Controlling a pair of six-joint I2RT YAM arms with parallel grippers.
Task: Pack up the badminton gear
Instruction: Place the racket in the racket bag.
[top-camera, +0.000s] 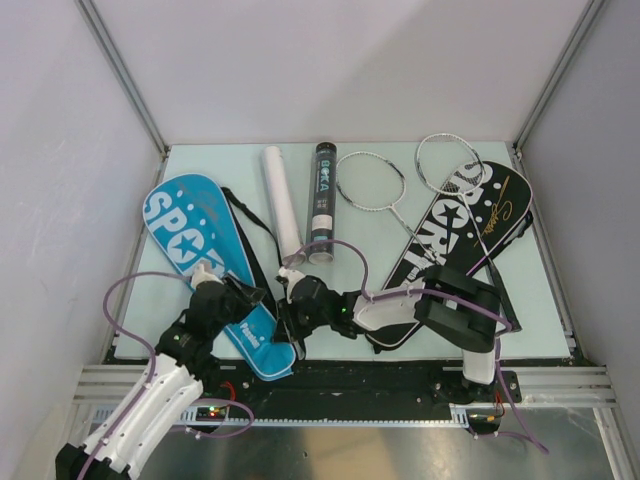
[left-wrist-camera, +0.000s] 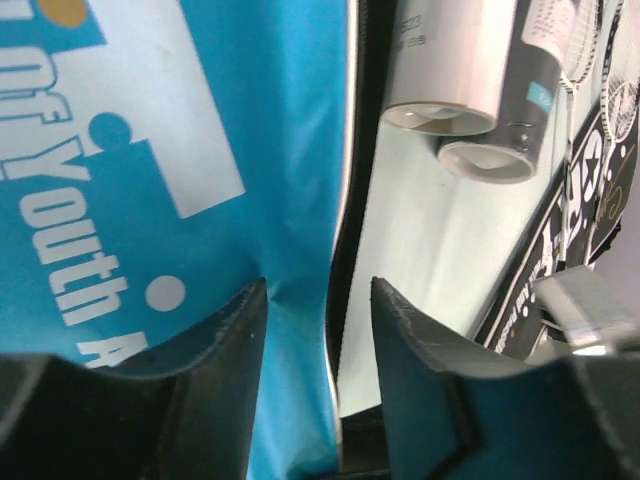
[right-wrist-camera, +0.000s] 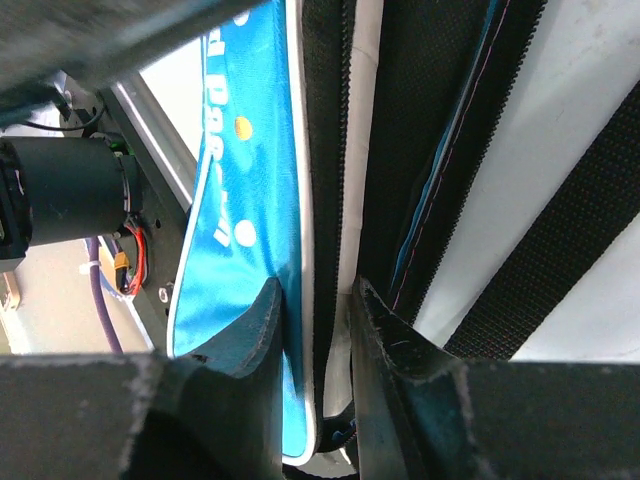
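The blue "SPORT" cover (top-camera: 200, 245) lies at the left of the table, its narrow end toward me. My left gripper (top-camera: 250, 298) hangs over that end. In the left wrist view its jaws (left-wrist-camera: 315, 290) stand apart, with the cover's blue cloth (left-wrist-camera: 150, 150) and black zip edge between them but not pinched. My right gripper (top-camera: 289, 328) reaches in from the right, shut on the blue cover's piped rim (right-wrist-camera: 240, 200). A white tube (top-camera: 282, 205) and a black tube (top-camera: 322, 200) lie mid-table. Two silver rackets (top-camera: 372, 182) (top-camera: 450, 165) lie at the back. The black cover (top-camera: 460, 230) lies at the right.
The blue cover's black strap (top-camera: 250, 225) trails beside the white tube and crosses the right wrist view (right-wrist-camera: 580, 230). The metal rail (top-camera: 350, 380) at the table's near edge runs on the near side of both grippers. White walls close in the table on three sides.
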